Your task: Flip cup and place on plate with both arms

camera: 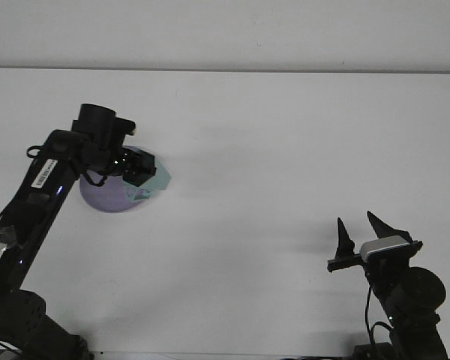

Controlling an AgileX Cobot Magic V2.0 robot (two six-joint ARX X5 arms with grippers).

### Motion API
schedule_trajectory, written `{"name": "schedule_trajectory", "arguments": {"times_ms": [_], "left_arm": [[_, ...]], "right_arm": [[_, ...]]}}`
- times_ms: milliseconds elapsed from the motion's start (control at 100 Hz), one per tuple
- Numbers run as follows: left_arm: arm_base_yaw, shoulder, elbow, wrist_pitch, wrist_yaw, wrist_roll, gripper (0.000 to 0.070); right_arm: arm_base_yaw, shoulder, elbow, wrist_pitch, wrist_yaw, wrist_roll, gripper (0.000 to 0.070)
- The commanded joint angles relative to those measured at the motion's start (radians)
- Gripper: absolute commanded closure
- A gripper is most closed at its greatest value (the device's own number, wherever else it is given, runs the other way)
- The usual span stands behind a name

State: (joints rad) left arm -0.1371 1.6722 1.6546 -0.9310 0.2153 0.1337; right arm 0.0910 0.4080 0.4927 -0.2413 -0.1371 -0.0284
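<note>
Table (285, 150): matt white, smooth surface with no visible texture. Plate (97, 196): lavender, smooth, soft satin sheen, plastic or glazed ware; cannot tell which. Cup (156, 182): translucent pale teal, plastic-like, at the plate's 2 o'clock edge. Left gripper (141, 169) and right gripper (358, 234): matt black housings; the right carries a light grey semi-gloss block.

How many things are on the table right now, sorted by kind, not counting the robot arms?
Cups: 1, the clear teal cup, held by the left gripper over the plate's edge.
Plates: 1, the purple plate.
Total: 2.
</note>
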Motion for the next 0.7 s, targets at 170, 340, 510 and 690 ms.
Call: {"name": "schedule_trajectory", "arguments": {"times_ms": [170, 340, 510, 690], "left_arm": [[0.15, 0.037, 0.021, -0.007, -0.063, 0.064, 0.0688], [0.205, 0.106, 0.021, 0.03, -0.063, 0.064, 0.0688], [0.21, 0.181, 0.021, 0.069, -0.076, 0.071, 0.0687], [0.21, 0.241, 0.021, 0.07, -0.113, 0.079, 0.0688]], "right_arm": [[0.001, 0.003, 0.004, 0.009, 0.003, 0.014, 0.0281], [0.001, 0.003, 0.004, 0.005, 0.003, 0.014, 0.0281], [0.001, 0.004, 0.004, 0.002, 0.003, 0.014, 0.0281], [0.001, 0.005, 0.004, 0.0, 0.003, 0.014, 0.0281]]}}
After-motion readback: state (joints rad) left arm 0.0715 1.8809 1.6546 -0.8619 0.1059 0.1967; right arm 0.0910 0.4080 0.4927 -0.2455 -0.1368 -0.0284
